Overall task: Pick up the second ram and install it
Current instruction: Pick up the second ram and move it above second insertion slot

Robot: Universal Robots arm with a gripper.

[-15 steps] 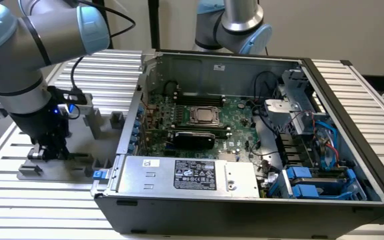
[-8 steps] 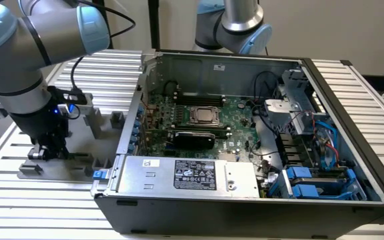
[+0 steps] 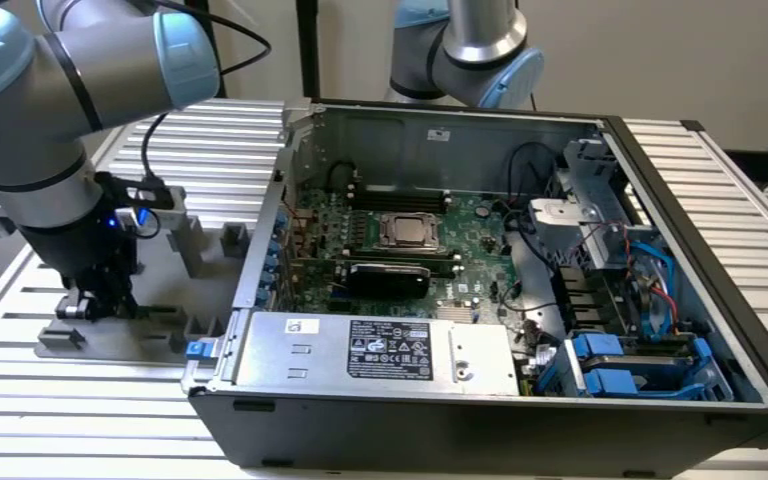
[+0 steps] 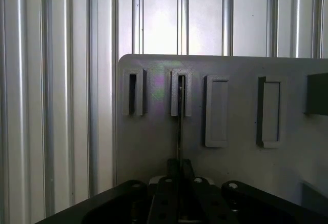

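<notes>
Currently: logging the end effector point(image 4: 180, 166) pinched narrow on both faces of the second ram point(image 4: 179, 126). Reading the second ram edge-on in the wrist view, as a thin dark line running straight out from the end effector to a slotted post point(image 4: 187, 93) of the grey fixture tray point(image 4: 154, 147); far end seated in that post's slot, so not lifted clear. Noting a twin slotted post point(image 4: 134, 93) just beside it, then a raised block point(image 4: 217, 111) and a second raised block point(image 4: 270, 111) along the same row, all upright on the tray. Placing the tray flat on the slatted aluminium surface point(image 4: 61, 106).

Switching to the exterior view: finding the arm point(image 3: 51, 110) on the exterior view's left, wrist pointing straight down, tool end low among the tray's posts. Marking the open computer case point(image 3: 491, 405) just beside the tray, to the exterior view's right, on the same surface. Inside, recording the green motherboard point(image 3: 471, 225) with its square silver processor point(image 3: 410, 232) near the middle, well apart from the second ram. Spotting a power supply point(image 3: 384, 350) along the near wall and another arm point(image 3: 471, 50) behind the case.
</notes>
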